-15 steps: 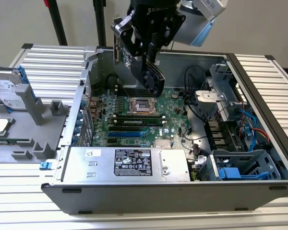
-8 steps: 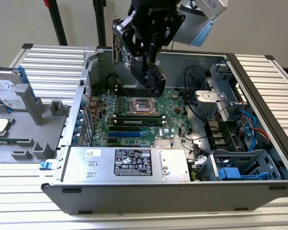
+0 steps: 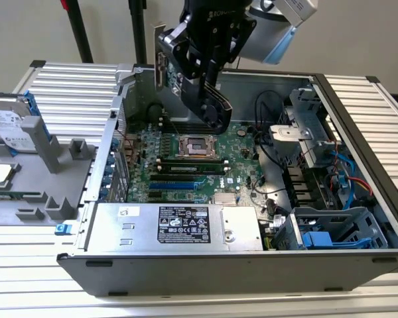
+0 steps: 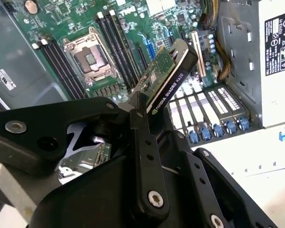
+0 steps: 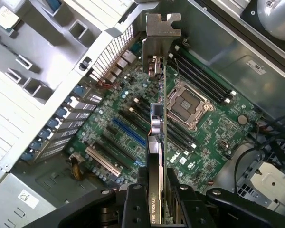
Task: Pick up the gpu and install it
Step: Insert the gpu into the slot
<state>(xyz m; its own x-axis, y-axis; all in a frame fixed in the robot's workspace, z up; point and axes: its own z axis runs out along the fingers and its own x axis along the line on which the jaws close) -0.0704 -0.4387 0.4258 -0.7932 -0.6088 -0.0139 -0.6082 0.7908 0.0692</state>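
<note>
Gripper [image 5: 156, 190] pinching gpu [image 5: 156, 123] between fingers (white lettering along edge); exterior view: 12 o'clock of motherboard [image 3: 186, 165].

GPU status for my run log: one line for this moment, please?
claw: shut on gpu | gpu: held above motherboard, not seated | case: open

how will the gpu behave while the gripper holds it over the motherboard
Probably stiff: the gpu sticks out straight from the gripper without sagging. Likely light, being thin. Held near its middle, its metal bracket end could twist if bumped.
</note>
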